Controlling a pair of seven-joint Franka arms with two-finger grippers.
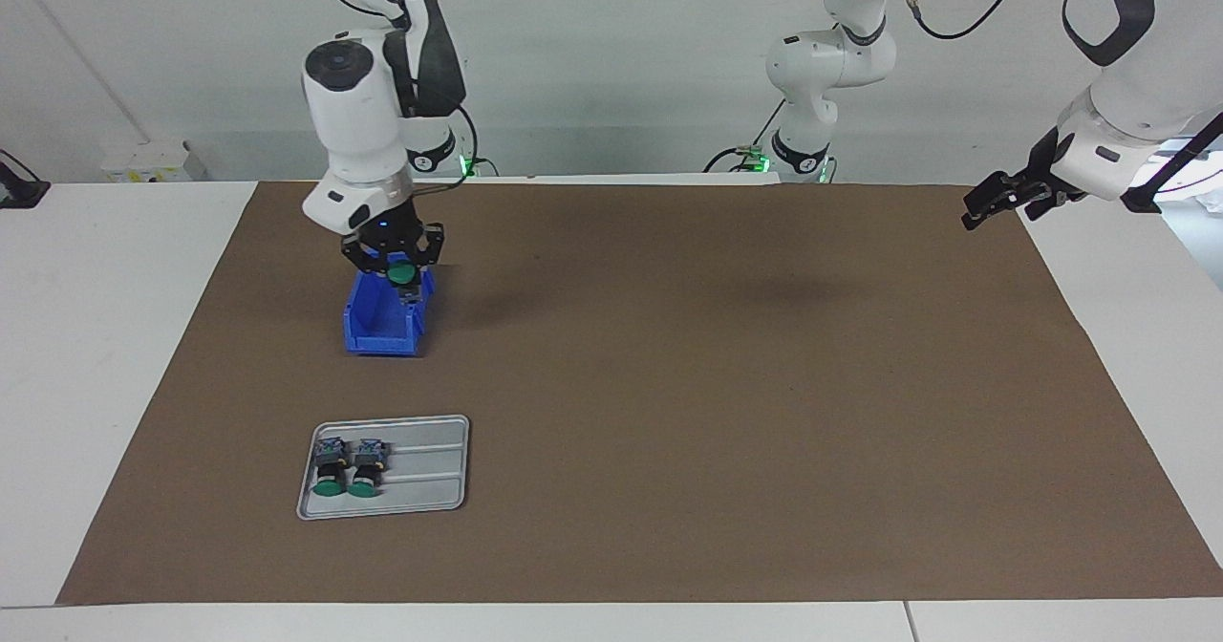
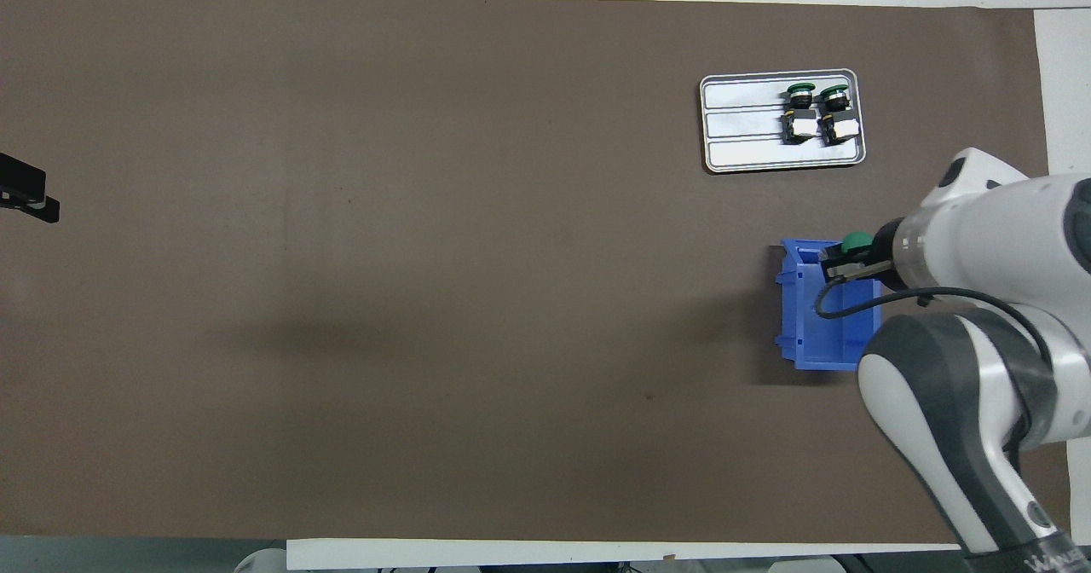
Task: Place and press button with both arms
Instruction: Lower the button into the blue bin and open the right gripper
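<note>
brown tabletop (image 1: 669,384): button (image 1: 401,272) is gripped by right end effector (image 1: 394,265) over blue bin (image 1: 382,322), ready for carrying to tray (image 1: 430,475); left end effector (image 1: 989,204) waits, fully open.

Take twelve o'clock as pointing away from the robots, read from the centre of the brown paper mat (image 1: 669,384) that lies on the white table (image 1: 115,336). The blue plastic bin (image 1: 368,322) sits at three o'clock. The grey metal tray (image 1: 430,470) sits at two o'clock, at twelve o'clock of the bin. Two green-capped push-buttons (image 1: 332,470) (image 1: 366,470) lie side by side in the tray, at its end toward the right arm's end of the table. The right gripper (image 1: 405,284) holds a third button (image 1: 401,270) over the bin. The left gripper (image 1: 994,204) waits over the mat's nine-o'clock edge.
</note>
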